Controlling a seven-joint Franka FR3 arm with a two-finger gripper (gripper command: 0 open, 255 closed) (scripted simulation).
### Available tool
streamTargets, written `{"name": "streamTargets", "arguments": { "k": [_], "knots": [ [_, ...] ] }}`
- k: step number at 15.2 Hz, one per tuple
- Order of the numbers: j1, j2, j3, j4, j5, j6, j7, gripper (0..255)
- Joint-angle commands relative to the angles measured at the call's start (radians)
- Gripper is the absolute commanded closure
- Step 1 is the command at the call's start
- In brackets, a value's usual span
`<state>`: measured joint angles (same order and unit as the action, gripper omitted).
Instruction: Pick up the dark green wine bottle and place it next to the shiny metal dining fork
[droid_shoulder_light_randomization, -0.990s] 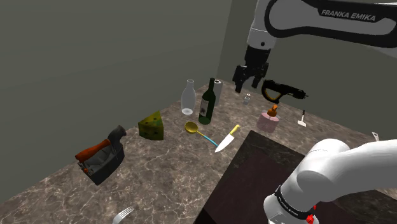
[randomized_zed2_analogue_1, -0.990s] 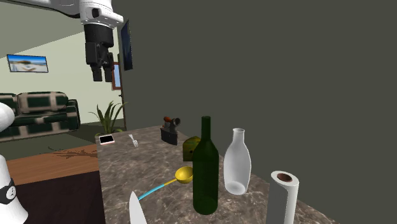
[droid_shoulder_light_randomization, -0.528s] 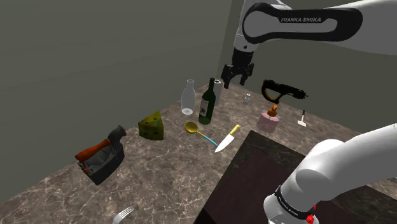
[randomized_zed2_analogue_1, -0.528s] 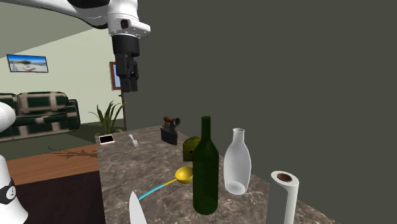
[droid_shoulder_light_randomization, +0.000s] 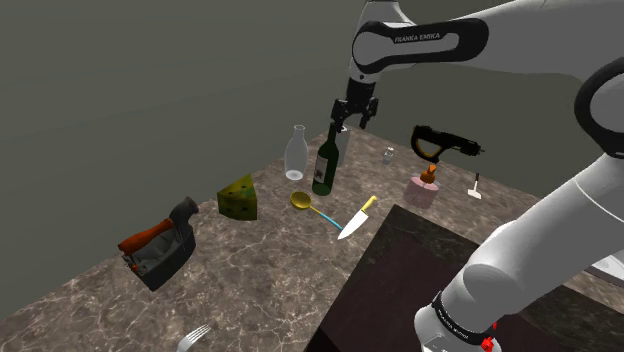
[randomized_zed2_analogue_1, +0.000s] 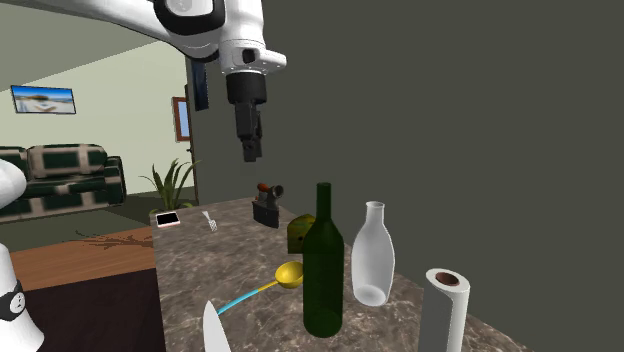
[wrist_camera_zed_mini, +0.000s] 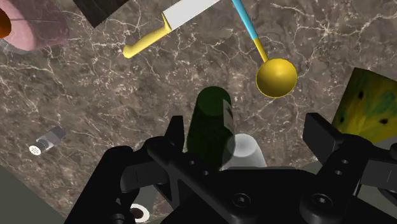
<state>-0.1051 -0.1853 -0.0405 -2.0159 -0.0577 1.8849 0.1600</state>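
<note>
Both fingers of the tool (droid_shoulder_light_randomization: 353, 113) stand apart, empty, above the upright dark green wine bottle (droid_shoulder_light_randomization: 325, 165), probably aligning for a neck grasp.

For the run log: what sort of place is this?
Likely a house's living room: a green checked sofa, a framed picture on the wall and a potted plant stand beyond the marbled table.

cheese wedge (droid_shoulder_light_randomization: 238, 197), iron (droid_shoulder_light_randomization: 160, 248), knife (droid_shoulder_light_randomization: 355, 219), yellow spoon (droid_shoulder_light_randomization: 303, 201)
</note>
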Motion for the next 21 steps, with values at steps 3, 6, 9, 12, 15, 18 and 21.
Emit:
{"name": "streamTargets", "arguments": {
  "k": [3, 6, 9, 12, 15, 18, 21],
  "knots": [
    [-0.016, 0.14, -0.018, 0.105, 0.002, 0.053, -0.004, 0],
    [-0.028, 0.245, -0.031, 0.201, 0.008, 0.076, -0.008, 0],
    [-0.042, 0.353, -0.042, 0.31, 0.017, 0.087, -0.013, 0],
    [-0.044, 0.367, -0.043, 0.301, 0.018, 0.112, -0.014, 0],
    [-0.045, 0.379, -0.043, 0.276, 0.019, 0.148, -0.014, 0],
    [-0.046, 0.39, -0.043, 0.257, 0.019, 0.179, -0.014, 0],
    [-0.046, 0.39, -0.043, 0.257, 0.019, 0.179, -0.014, 0]
  ]
}}
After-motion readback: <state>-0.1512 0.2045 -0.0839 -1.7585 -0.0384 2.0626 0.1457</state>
